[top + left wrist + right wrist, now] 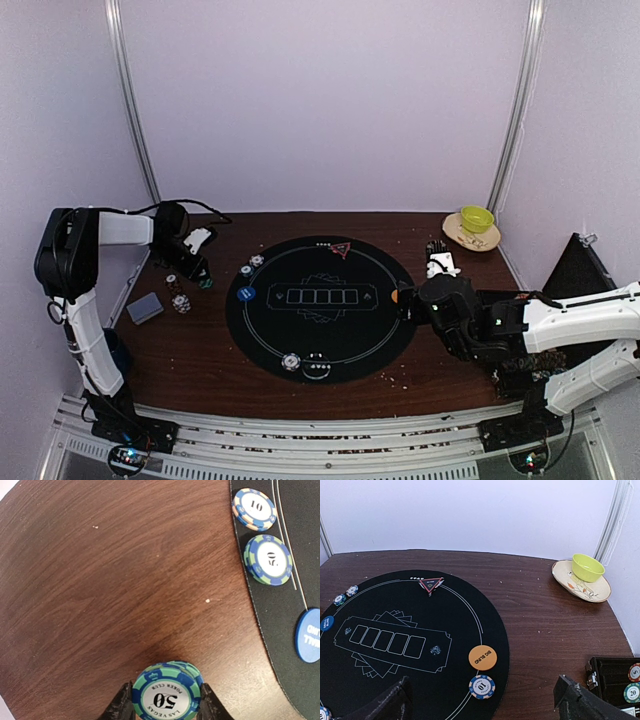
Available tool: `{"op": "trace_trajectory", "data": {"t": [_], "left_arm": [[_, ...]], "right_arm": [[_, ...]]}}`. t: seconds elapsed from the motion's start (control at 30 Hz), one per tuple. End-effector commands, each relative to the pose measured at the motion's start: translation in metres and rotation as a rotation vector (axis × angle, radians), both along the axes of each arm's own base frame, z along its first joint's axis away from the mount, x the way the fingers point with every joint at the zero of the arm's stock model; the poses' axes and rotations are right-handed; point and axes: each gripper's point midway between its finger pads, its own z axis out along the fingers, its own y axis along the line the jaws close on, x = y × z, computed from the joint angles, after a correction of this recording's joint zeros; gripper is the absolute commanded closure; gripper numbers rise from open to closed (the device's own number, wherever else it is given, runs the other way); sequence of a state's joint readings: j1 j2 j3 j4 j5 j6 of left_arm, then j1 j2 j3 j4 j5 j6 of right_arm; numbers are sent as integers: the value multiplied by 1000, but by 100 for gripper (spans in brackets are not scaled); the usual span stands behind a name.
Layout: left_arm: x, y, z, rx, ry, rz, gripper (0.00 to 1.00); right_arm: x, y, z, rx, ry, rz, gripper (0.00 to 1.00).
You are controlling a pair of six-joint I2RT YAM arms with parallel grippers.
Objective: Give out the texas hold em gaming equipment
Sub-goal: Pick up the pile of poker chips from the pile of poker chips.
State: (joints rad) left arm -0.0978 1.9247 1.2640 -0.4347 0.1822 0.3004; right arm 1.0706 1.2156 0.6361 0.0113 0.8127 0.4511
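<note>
Left gripper (166,706): its dark fingers (121,707), cut off by the lower frame edge, are closed narrowly on a small stack of green-and-blue "50" chips (167,692). A second disc edge peeks out behind the top one, so the stack is probably two chips, though the count is unclear. The stack sits over the glossy, grained wooden table (115,580), beside the curved edge of the matte black round mat (280,645). On the mat lie a blue-and-orange "10" chip (254,509), a loose "50" chip (268,559) and a blue button disc (309,635), the last cropped by the right edge. Right gripper (483,681): fingers spread wide and holding nothing, only their blurred tips in view, above the mat's near rim. There sit an orange "BIG BLIND" disc (482,657) and a blue-and-white "10" chip (482,686). The red triangle marker (431,584) lies at the far rim. A grey-blue card deck (145,308) rests on the wood left of the mat. An open black case (615,675) is cut off at lower right.
</note>
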Motion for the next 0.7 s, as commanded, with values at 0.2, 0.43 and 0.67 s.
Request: {"op": "trace_trajectory", "data": {"t": [0.2, 0.43, 0.67], "left_arm": [[4, 4, 38, 5, -112, 9, 70], [-1, -3, 59, -6, -156, -34, 70], [-37, -52, 63, -22, -170, -231, 70]], "right_arm": [[1, 0, 12, 3, -24, -17, 0], [1, 0, 12, 4, -25, -19, 0], [1, 0, 11, -4, -25, -23, 0]]}}
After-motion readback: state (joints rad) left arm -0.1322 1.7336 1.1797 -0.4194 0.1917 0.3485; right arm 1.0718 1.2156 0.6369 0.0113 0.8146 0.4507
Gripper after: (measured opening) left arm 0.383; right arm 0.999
